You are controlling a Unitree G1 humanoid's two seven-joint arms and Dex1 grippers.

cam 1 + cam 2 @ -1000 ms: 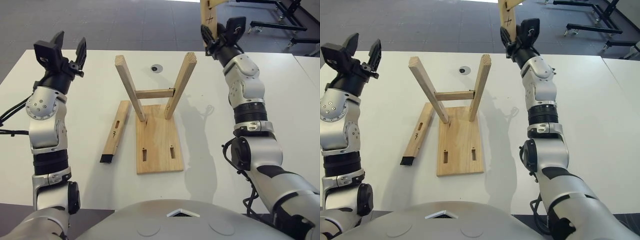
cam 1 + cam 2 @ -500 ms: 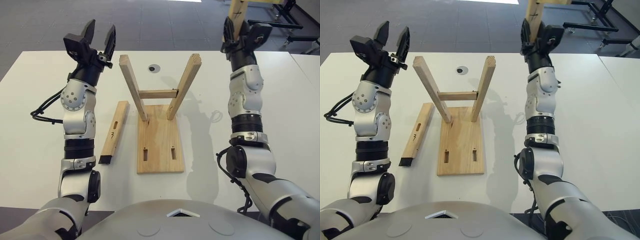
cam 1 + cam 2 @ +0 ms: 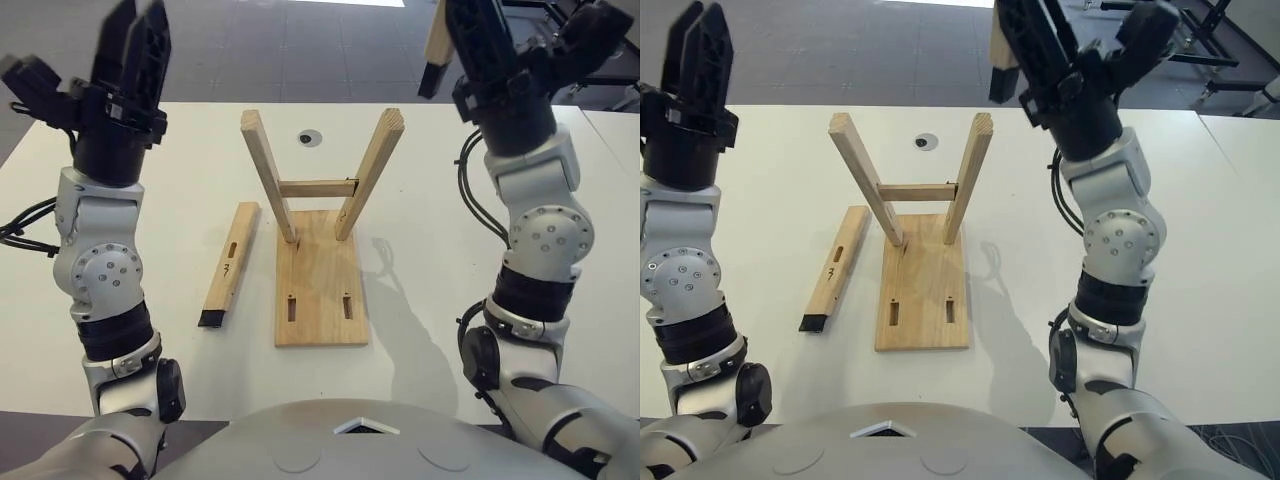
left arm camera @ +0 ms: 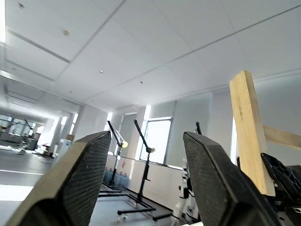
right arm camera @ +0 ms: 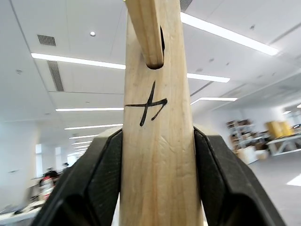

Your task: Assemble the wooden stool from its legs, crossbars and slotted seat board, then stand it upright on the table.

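Both arms have come up toward the head camera since half a second ago. On my left side, the left pincer (image 3: 138,30) is now raised high, off to the left of the stool parts. Its two fingers stand wide apart with nothing between them, only the room showing through the gap. The right pincer (image 5: 157,136) is also lifted, and it is clamped on a spare leg (image 5: 157,94). Both pads press flat against the leg's sides. That leg carries a hand-drawn mark, and a short crossbar (image 5: 146,28) is plugged into its slot above the mark.

Below the arms I see the white table (image 3: 430,190). The seat board (image 3: 320,290) lies flat near its middle, with two open slots at the near end. At the far end of the board two legs stand tilted apart, the left leg (image 3: 265,175) and the right leg (image 3: 368,170). A second crossbar (image 3: 315,187) joins them about halfway up. Just left of the board, not touching it, a loose leg (image 3: 230,262) lies flat on the table with its dark end toward me.

Beyond the standing legs there is a small round hole (image 3: 309,138) in the tabletop. Past the far edge I see grey floor (image 3: 300,50), and dark wheeled frames (image 3: 1235,62) at the far right.
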